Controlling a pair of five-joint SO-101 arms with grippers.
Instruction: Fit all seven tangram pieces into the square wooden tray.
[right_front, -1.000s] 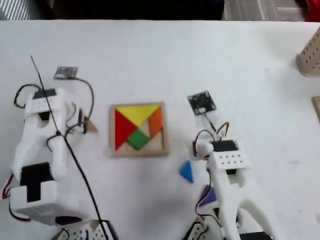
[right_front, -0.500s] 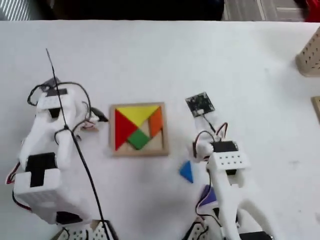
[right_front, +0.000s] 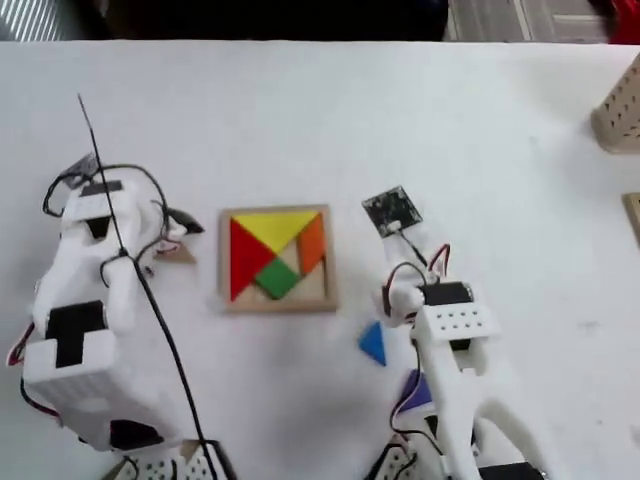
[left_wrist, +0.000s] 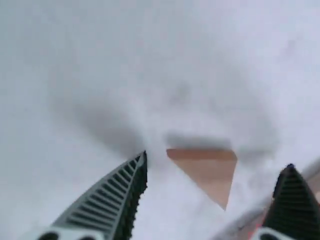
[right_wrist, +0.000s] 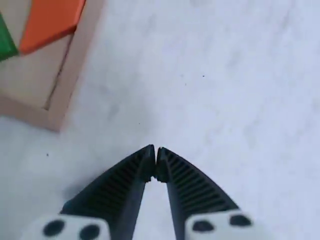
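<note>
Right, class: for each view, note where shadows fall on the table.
Left wrist view: a soft dark shadow lies on the table beside the tan triangle, just ahead of the open left gripper. Right wrist view: a dim patch beside the shut right gripper. High view: even light over the tray.

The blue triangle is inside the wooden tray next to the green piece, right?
No. The high view shows the blue triangle lying on the table, outside the wooden tray. The green piece is inside it.
</note>
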